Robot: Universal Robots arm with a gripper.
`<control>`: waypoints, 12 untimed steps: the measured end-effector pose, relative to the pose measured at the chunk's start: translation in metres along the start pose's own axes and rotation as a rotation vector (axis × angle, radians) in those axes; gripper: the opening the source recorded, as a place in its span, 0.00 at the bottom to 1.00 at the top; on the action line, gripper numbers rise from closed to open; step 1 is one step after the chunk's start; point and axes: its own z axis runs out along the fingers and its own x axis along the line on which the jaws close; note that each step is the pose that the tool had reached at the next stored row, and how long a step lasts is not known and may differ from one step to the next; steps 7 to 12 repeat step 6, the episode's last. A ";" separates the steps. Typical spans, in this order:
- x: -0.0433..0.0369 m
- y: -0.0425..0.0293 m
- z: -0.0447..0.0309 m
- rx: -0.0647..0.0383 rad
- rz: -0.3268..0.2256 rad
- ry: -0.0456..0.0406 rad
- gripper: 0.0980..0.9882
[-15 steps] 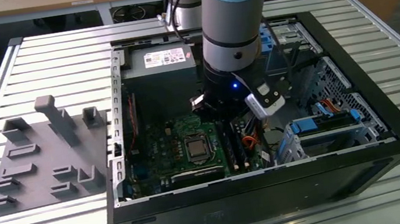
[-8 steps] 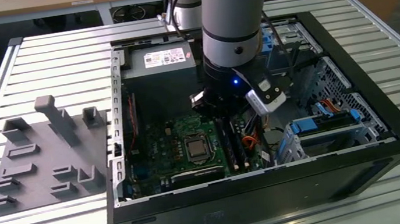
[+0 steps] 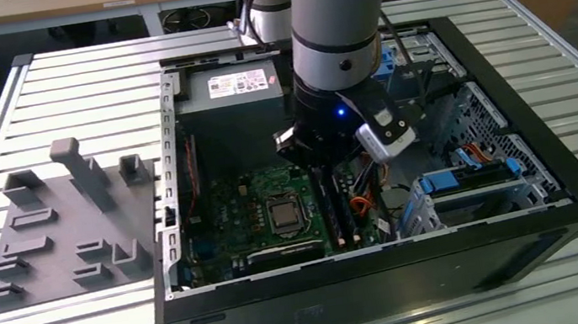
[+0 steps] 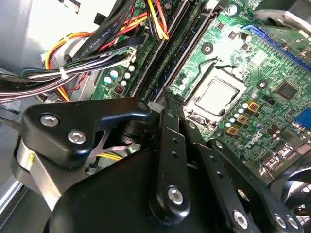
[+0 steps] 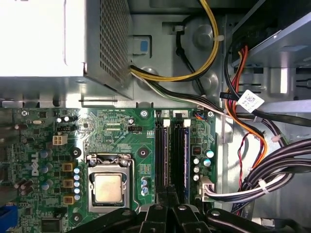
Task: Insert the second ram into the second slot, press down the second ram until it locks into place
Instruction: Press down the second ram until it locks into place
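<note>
The gripper, fingers pinched together with nothing held, sits over the memory slots, its tips on or just above the sticks. From the tips, the second ram lies seated in its slot, long axis running straight away toward the power supply.

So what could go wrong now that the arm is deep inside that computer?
1. The pincer sits over one end of the second ram; uneven pressure might tilt the stick, so it fails to lock.
2. The cable bundle lies close beside the slots and could snag on the arm.
</note>
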 end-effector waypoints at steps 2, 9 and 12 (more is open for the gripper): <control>0.0000 -0.0001 -0.0005 0.000 0.000 0.0000 0.01; 0.0000 0.0000 -0.0005 0.000 0.000 0.0001 0.01; 0.0000 0.0000 -0.0005 0.000 0.000 0.0001 0.01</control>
